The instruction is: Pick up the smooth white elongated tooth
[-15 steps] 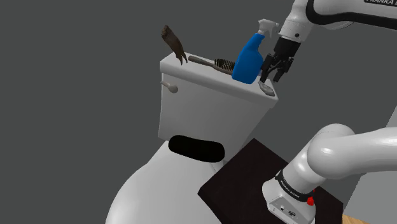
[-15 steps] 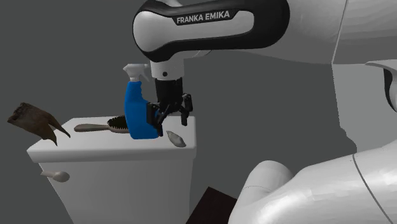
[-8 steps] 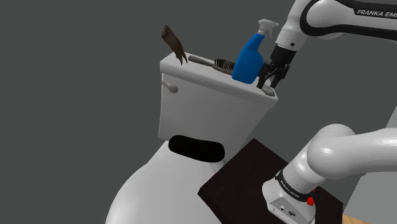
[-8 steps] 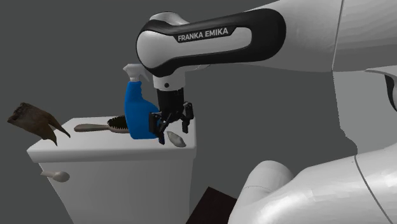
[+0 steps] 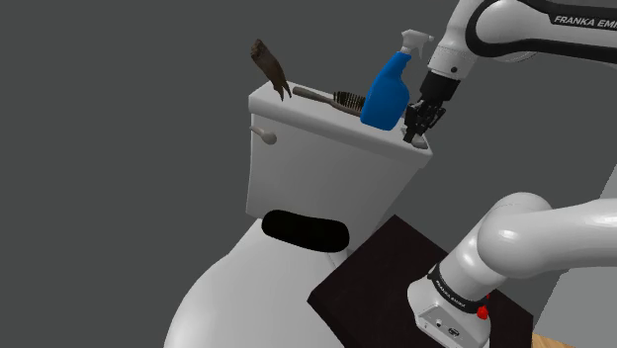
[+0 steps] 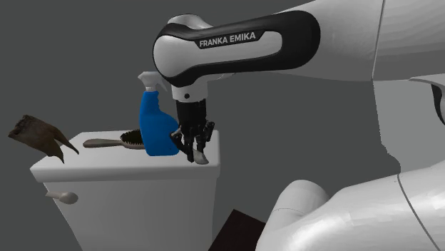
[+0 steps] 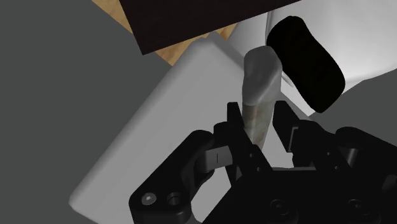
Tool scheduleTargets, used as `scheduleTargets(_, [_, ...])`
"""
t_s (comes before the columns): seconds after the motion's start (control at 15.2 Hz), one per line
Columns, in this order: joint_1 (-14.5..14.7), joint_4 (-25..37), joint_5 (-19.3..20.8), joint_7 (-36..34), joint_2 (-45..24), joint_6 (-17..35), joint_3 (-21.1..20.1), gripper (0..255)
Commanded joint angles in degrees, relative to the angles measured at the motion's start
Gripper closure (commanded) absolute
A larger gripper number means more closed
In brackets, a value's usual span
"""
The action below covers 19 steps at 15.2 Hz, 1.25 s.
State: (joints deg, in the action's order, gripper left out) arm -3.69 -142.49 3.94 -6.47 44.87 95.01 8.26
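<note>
**Grasp.** The gripper (image 7: 257, 114) is clamped on the tooth (image 7: 261, 73), one finger on each flank. The fingers hold its mottled lower half, and the pale blunt end projects beyond the fingertips. The tooth lies on the tank lid (image 6: 107, 162) directly beneath the gripper, close to the lid's end edge.

**Risks (judged).**
- The hold sits toward one end of a smooth, tapering piece, so on lifting it may pivot or squirt out from between the pads.
- If it slips, the edge is right there and the piece would likely drop off the lid.
- The blue spray bottle (image 6: 155, 128) stands just beside the gripper (contact cannot be determined). A sideways departure could knock it over — a straight upward lift looks safer.

**Surface.** The lid is white and flat. Beyond the bottle lies a hairbrush (image 5: 331, 97), and farthest from the gripper a ragged brown object (image 5: 269, 67) overhangs the lid's other end.

**Room.** The walls are plain grey. A white toilet bowl (image 5: 237, 292) sits below the tank, beside the dark stand (image 5: 371, 282).
</note>
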Motion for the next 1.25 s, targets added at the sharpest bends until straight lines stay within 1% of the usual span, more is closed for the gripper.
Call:
scheduleTargets(0.0, [0.0, 0.0, 0.0, 0.0, 0.0, 0.0, 0.0, 255])
scheduleTargets(0.07, [0.0, 0.0, 0.0, 0.0, 0.0, 0.0, 0.0, 255])
scheduleTargets(1.06, [0.5, 13.2, -0.8, -0.1, -2.5, -10.7, -0.7, 255])
scheduleTargets(1.19, [0.5, 13.3, -0.8, -0.1, -2.5, -10.8, -0.7, 255])
